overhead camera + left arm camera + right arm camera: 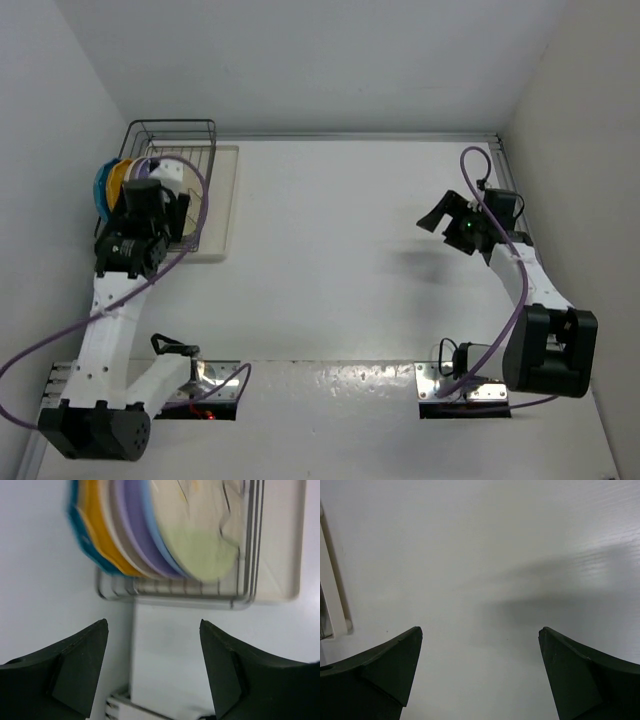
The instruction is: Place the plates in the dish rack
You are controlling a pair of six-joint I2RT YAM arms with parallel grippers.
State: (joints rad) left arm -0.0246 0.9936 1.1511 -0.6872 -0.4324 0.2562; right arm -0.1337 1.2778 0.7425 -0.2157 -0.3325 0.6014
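Top view: the dish rack (172, 140) sits on a cream tray (224, 205) at the far left corner of the table (350, 270). The plates (118, 182) stand on edge in a row inside the rack, toward its left side. The left arm (118, 300) reaches to the rack's near end, its black head partly covering the plates. The right claw (437, 213) hangs well to the right of the rack, fingers spread, nothing in them.

Left wrist view: the left claw (152, 630) has its two fingers apart with only bare table between them, just short of the rack's near edge. Beyond, the rack's wires (170, 592) hold the teal plate (80, 522), the orange plate (97, 530), a pale plate (111, 527), the lilac plate (134, 525), the blue plate (151, 530) and the cream plate with a green patch (200, 545), packed face to face and leaning left. The picture is blurred.

Right wrist view: the right claw's fingers stand wide apart over bare table. A strip of the tray shows at the left edge.
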